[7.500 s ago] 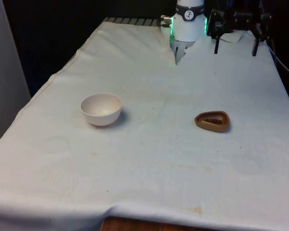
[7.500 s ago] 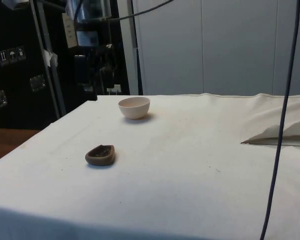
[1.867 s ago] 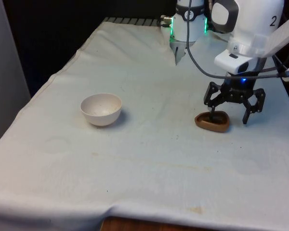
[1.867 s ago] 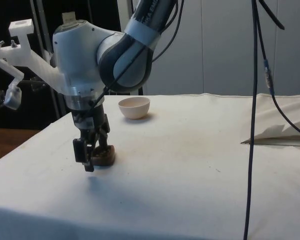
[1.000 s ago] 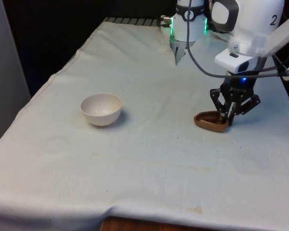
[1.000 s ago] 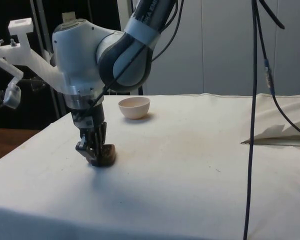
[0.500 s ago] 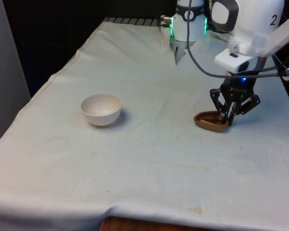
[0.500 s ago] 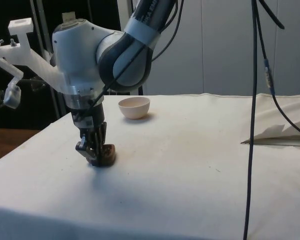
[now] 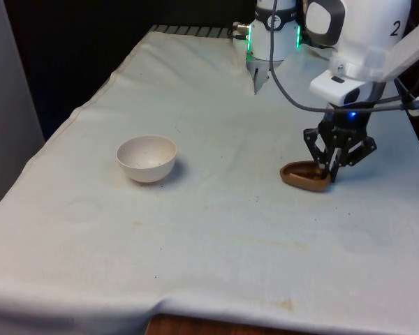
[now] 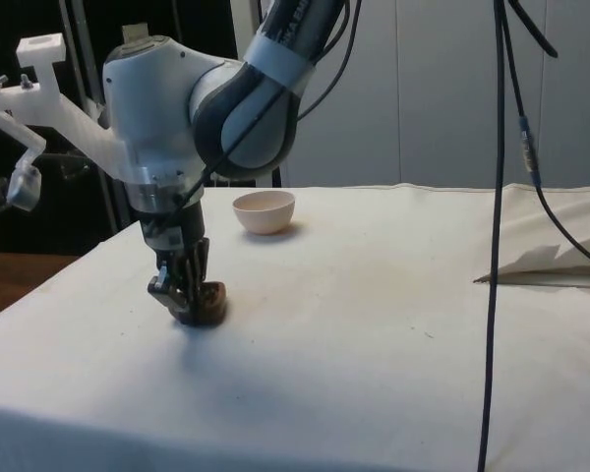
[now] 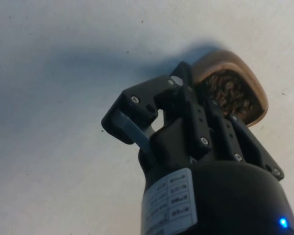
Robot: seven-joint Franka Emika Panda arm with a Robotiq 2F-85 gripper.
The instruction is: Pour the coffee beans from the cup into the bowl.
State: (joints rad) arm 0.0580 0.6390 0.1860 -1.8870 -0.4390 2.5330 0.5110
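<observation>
Tool (image 9: 330, 174) vertical, clamped on cup (image 9: 302, 174)

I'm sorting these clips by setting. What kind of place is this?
Most likely a robotics lab bench, not a kitchen. The table wears a plain white cloth, with just a brown cup of coffee beans and a white bowl staged on it. Black curtains and dark cabinets with hanging cables surround it.

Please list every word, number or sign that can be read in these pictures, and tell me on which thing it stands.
White label on the body of the gripper: several printed lines, too small to read.
Brown cup with the coffee beans: no text.
White bowl: no text.
White cloth: no text.
</observation>
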